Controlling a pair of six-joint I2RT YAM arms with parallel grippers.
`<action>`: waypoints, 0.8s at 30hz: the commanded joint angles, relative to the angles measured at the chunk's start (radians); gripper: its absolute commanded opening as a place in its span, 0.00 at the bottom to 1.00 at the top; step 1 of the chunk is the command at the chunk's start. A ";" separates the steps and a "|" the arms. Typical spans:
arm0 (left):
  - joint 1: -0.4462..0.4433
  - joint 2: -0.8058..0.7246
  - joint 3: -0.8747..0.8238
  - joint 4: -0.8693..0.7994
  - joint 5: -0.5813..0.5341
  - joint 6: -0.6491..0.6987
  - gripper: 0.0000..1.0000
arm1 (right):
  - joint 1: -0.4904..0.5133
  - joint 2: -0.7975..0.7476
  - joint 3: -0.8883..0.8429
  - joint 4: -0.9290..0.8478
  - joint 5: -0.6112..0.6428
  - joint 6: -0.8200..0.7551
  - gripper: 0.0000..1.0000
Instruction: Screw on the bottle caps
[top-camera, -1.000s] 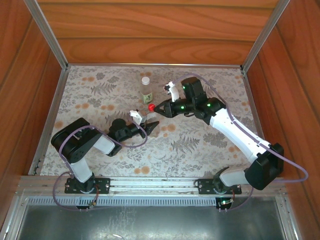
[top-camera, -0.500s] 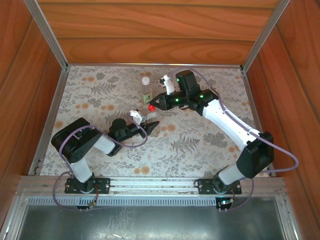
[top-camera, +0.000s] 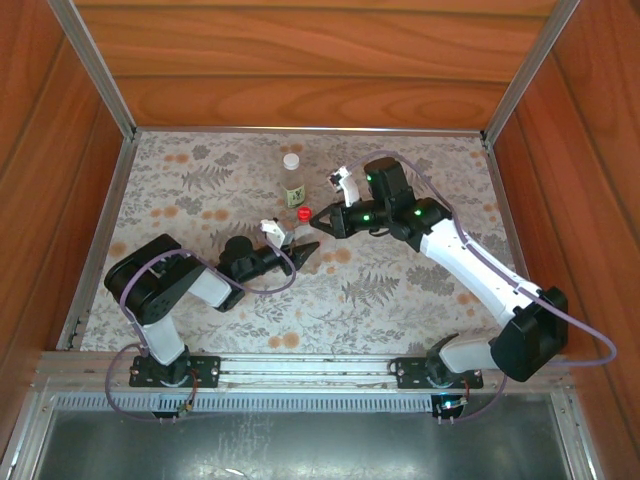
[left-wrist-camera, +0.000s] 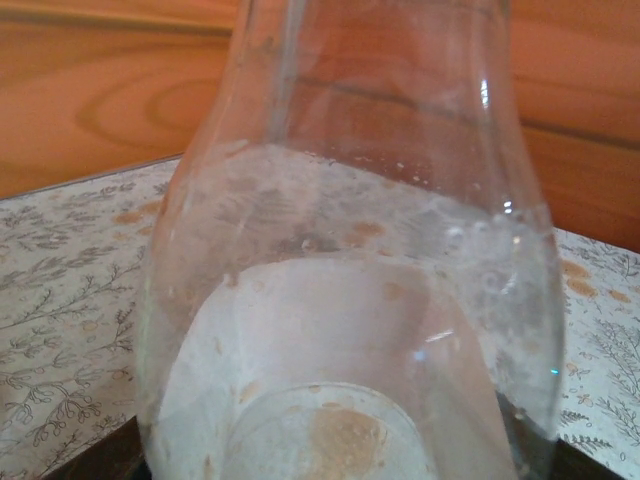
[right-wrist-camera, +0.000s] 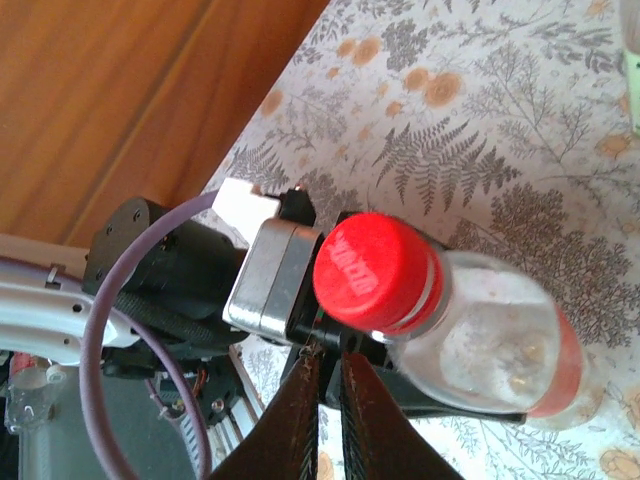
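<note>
The shorter clear bottle (top-camera: 300, 233) stands upright at mid table with my left gripper (top-camera: 303, 249) part open around its lower body. A red cap (top-camera: 304, 213) sits on its neck. In the right wrist view the red cap (right-wrist-camera: 375, 270) tops the bottle (right-wrist-camera: 500, 345), and my right gripper (right-wrist-camera: 328, 352) is shut just beside and below the cap, holding nothing. From above, the right gripper (top-camera: 314, 218) points at the cap from the right. The bottle's glass wall (left-wrist-camera: 350, 250) is right up against the left wrist camera. Behind stands the green-yellow labelled bottle (top-camera: 294, 188) with a white cap (top-camera: 291, 160) on it.
The floral tablecloth (top-camera: 400, 290) covers the table, with wooden walls on three sides and a metal rail (top-camera: 300, 368) at the near edge. The tall bottle stands close behind the held one. The left arm's body (right-wrist-camera: 170, 260) lies to the front left of the red cap.
The right arm swung forward over the red cap, then drew back to its right. Its jaws closed over that time. The left gripper and its bottle stayed still.
</note>
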 joint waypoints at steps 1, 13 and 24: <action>0.008 0.019 0.017 0.005 -0.004 -0.018 0.54 | 0.004 -0.026 0.008 -0.042 0.006 -0.030 0.15; 0.008 0.028 0.019 0.005 0.018 -0.013 0.54 | -0.017 0.089 0.149 -0.044 0.080 -0.075 0.42; 0.008 0.022 0.017 0.005 0.011 -0.028 0.54 | -0.019 0.129 0.147 -0.060 -0.025 -0.072 0.19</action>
